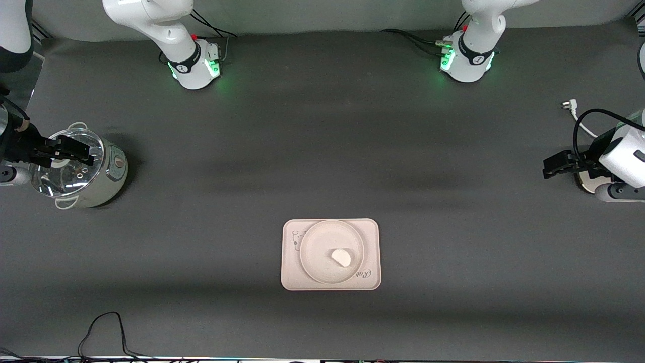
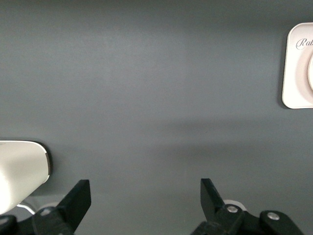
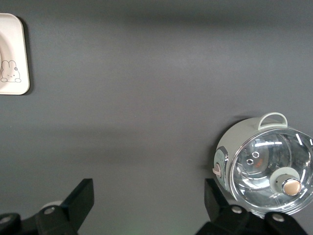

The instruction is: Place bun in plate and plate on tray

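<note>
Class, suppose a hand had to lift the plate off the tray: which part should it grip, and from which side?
Probably the plate's low raised rim, pinched from above on the arc toward the right arm's end. The plate lies flat on the tray, so nothing else offers a hold, and the bun sits toward the other edge, clear of that arc.

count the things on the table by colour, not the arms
cream-beige: 2, the tray and the plate on it
white: 2, the bun in the plate and the appliance with a cord by the left arm
pale green with a clear lid: 1, the cooker pot
total: 5
</note>
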### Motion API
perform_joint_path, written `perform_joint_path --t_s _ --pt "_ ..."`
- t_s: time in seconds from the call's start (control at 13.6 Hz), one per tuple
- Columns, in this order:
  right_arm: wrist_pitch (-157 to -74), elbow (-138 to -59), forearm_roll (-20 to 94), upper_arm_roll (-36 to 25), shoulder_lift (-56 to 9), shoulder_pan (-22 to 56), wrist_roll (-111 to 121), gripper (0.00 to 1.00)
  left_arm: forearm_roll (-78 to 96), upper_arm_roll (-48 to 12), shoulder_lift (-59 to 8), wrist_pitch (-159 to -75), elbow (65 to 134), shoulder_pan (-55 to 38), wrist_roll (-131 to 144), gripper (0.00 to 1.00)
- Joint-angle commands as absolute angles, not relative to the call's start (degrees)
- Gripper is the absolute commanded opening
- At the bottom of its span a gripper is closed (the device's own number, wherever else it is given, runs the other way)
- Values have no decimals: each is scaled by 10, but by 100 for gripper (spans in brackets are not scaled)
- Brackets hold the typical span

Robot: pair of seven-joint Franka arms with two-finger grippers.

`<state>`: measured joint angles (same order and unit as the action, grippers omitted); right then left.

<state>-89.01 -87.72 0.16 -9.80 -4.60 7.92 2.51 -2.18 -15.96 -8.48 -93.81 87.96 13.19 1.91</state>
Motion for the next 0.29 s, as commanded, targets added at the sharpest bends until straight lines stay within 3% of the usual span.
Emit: perform_joint_path --t_s 0.0,0.22 --pt "-897 -886 -11 -98 -38 85 27 100 -23 -160 -79 -924 876 133 9 100" --pt "-897 -886 -11 -98 -40 84 26 100 -23 -160 -78 -924 876 134 9 100"
